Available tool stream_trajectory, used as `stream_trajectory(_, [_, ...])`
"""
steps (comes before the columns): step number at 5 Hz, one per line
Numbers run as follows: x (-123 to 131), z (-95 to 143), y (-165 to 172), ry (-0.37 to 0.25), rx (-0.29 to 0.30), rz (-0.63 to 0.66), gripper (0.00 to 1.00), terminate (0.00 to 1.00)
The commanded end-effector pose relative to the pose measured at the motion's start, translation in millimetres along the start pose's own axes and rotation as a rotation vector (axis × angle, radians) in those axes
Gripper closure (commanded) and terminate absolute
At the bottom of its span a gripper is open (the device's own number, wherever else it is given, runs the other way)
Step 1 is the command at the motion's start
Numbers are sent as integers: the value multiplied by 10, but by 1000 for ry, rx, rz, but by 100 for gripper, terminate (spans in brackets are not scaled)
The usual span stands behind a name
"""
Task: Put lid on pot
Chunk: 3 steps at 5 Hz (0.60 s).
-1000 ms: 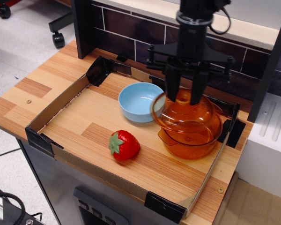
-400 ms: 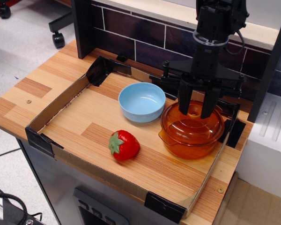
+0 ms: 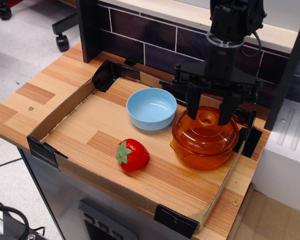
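The translucent orange pot (image 3: 202, 156) stands at the right of the cardboard tray. The orange domed lid (image 3: 204, 133) rests flat on top of it, its ring knob (image 3: 207, 119) showing at the centre. My black gripper (image 3: 208, 111) hangs right over the lid. Its two fingers (image 3: 192, 106) are spread wide on either side of the knob and touch nothing. The gripper is open.
A light blue bowl (image 3: 151, 108) sits just left of the pot. A red toy strawberry (image 3: 132, 155) lies in front of the bowl. Low cardboard walls (image 3: 60, 114) with black tape corners ring the wooden surface. A dark tiled wall (image 3: 140, 35) stands behind.
The lid, held tilted above the pot a second ago, now sits level on it. My gripper moved right, then opened its fingers and let go of the knob.
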State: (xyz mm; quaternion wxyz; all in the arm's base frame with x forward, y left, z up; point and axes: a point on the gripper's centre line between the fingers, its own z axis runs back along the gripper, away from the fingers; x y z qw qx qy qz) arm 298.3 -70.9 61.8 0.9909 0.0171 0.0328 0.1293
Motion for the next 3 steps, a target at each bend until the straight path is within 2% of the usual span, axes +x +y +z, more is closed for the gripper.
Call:
stream_trajectory(1, [41, 419, 94, -44, -66, -4, 0, 0])
stream_trajectory(2, [0, 593, 205, -47, -87, -22, 0, 0])
stream_trajectory(3, [-17, 658, 390, -30, -64, -37, 0, 100])
